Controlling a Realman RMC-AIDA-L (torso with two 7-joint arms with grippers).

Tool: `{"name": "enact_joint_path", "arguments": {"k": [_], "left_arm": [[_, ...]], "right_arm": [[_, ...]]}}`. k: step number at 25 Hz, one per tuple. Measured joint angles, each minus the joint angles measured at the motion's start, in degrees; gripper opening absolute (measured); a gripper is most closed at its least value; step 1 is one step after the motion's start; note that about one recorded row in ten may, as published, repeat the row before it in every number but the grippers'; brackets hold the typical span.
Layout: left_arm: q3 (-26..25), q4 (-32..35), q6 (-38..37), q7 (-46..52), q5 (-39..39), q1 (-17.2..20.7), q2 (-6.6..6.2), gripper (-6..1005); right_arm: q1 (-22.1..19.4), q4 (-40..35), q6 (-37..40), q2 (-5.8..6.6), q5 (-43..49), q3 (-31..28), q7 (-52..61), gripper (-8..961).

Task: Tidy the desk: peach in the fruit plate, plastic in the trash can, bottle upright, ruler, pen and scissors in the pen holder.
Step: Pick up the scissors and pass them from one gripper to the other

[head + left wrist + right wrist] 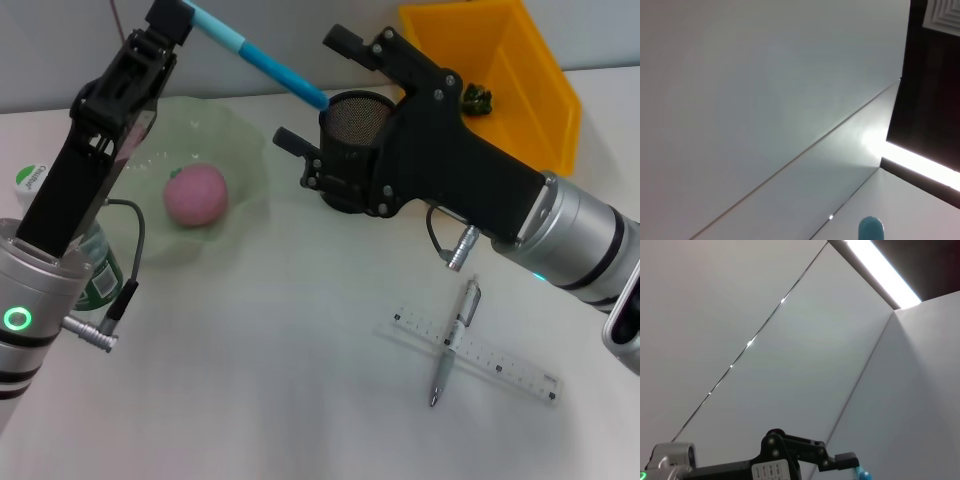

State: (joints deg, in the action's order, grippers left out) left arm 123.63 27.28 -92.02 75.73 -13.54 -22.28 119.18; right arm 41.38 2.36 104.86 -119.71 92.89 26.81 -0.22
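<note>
So the left gripper (178, 18) is raised high over the far left of the desk (270, 380), its black arm slanting up and away from the silver wrist at the near left edge, and it's clamped on one end of the blue scissors (262, 58), which stick out diagonally with the far tip up above the black mesh pen holder (357, 115). The right gripper (310, 105) comes in from the right, arm stretched high over the desk, and its two black fingers sit spread above the pen holder, not touching it. The peach (196, 194) sits in the pale green fruit plate (240, 140). A green-capped bottle (32, 180) is mostly hidden behind the left arm. The silver pen (454, 340) lies crossed over the clear ruler (500, 365) on the near right of the desk. The yellow trash can (540, 90) sits at the far right with something dark inside. Both wrist views mostly show wall and ceiling; the left one catches a bit of the blue scissors at its edge.
</note>
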Motion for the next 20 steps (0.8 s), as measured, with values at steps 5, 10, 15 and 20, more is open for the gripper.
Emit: {"name": "enact_joint_path", "arguments": {"k": [5,10,15,20], "left_arm": [[1.5,0.1,0.2,0.0,-2.1,0.2,0.0,296],[2.0,0.2,0.3,0.0,-2.5,0.4,0.0,299],[2.6,0.9,0.3,0.0,-2.6,0.6,0.0,302],[2.8,1.4,0.4,-0.3,-2.6,0.6,0.0,304]], "right_arm": [[0.4,-0.1,-0.1,0.0,0.0,0.0,-0.2,757],[0.6,0.1,-0.1,0.0,-0.1,0.0,-2.1,757],[0.6,0.2,-0.2,0.0,-0.2,0.0,-2.3,758],[0.5,0.3,-0.3,0.0,-0.2,0.0,-2.7,758]]}}
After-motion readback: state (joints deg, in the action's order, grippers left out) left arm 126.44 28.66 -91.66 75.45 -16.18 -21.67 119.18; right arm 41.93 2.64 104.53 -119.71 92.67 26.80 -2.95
